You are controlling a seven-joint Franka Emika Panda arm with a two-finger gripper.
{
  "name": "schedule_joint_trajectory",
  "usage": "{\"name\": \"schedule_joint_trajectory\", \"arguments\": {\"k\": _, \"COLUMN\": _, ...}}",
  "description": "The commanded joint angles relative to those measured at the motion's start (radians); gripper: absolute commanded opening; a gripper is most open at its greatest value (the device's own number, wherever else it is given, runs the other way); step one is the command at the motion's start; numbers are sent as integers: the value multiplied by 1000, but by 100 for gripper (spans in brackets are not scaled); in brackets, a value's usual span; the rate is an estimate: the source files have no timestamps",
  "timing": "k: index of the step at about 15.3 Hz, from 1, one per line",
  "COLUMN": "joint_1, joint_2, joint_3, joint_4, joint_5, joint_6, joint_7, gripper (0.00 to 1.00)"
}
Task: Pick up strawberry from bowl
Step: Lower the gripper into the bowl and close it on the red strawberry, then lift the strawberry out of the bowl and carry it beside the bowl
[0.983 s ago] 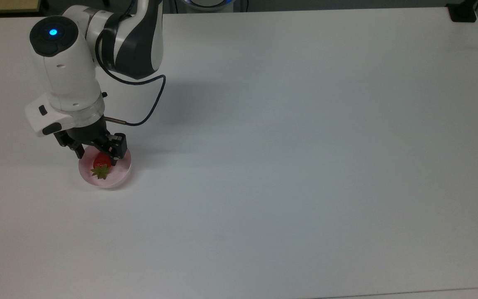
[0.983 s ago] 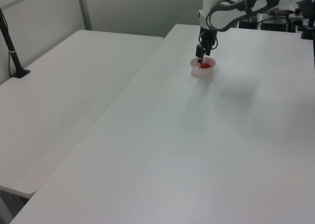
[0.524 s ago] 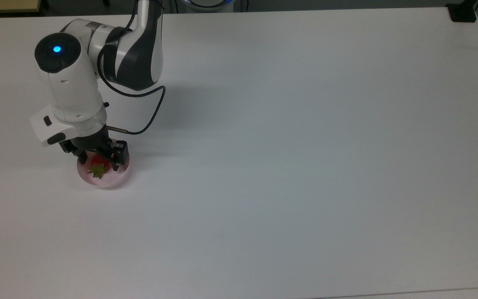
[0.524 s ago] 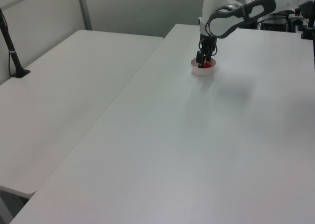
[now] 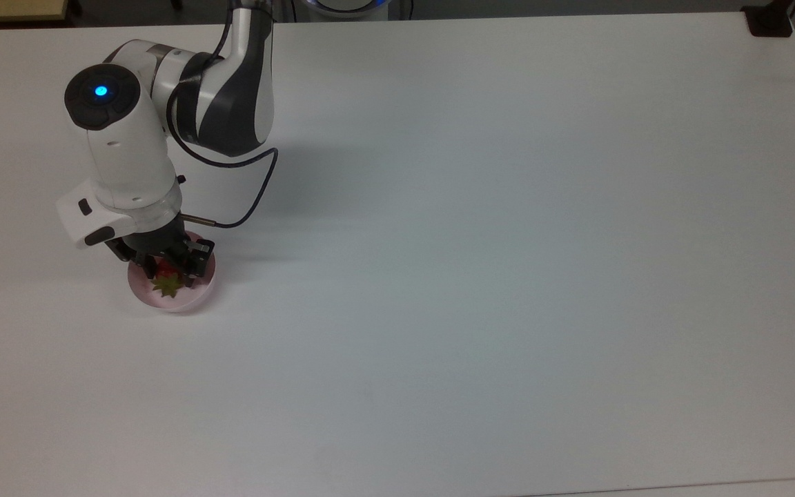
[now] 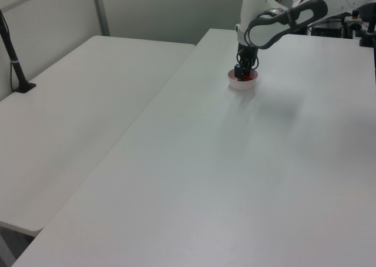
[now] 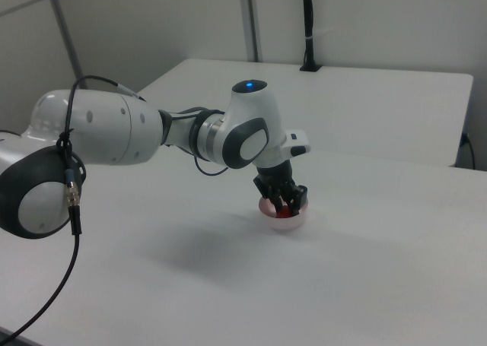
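The bowl (image 5: 172, 290) sits near the top view's left edge of the white counter (image 5: 494, 276) — pale pink, with the strawberry (image 5: 165, 283) inside it. The gripper (image 5: 166, 266) reaches down into the bowl, its jaws straddling the red fruit — whether they pinch it, I cannot tell. Its green cap points toward the top view's near edge.

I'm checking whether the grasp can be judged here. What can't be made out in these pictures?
- Top view: the strawberry's red body is mostly covered by the tool; the leafy cap shows.
- Top view: the bowl's far rim is hidden behind the tool.
- Left view: the strawberry is too small to tell whether it is touched.
- Right view: the tool covers the bowl's inside; a red sliver shows.
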Motion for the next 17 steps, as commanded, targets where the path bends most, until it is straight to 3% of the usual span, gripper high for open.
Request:
{"name": "schedule_joint_trajectory", "arguments": {"k": 1, "joint_1": 7, "joint_2": -10, "joint_3": -3, "joint_4": 0, "joint_5": -5, "joint_6": 16, "joint_7": 10, "gripper": 39}}
{"name": "schedule_joint_trajectory", "arguments": {"k": 11, "joint_1": -8, "joint_2": -130, "joint_3": -3, "joint_4": 6, "joint_5": 11, "joint_6": -113, "joint_7": -23, "gripper": 38}}
{"name": "schedule_joint_trajectory", "arguments": {"k": 17, "joint_1": -135, "joint_2": -119, "joint_3": -5, "joint_4": 4, "joint_5": 0, "joint_6": -107, "joint_7": -230, "gripper": 39}}
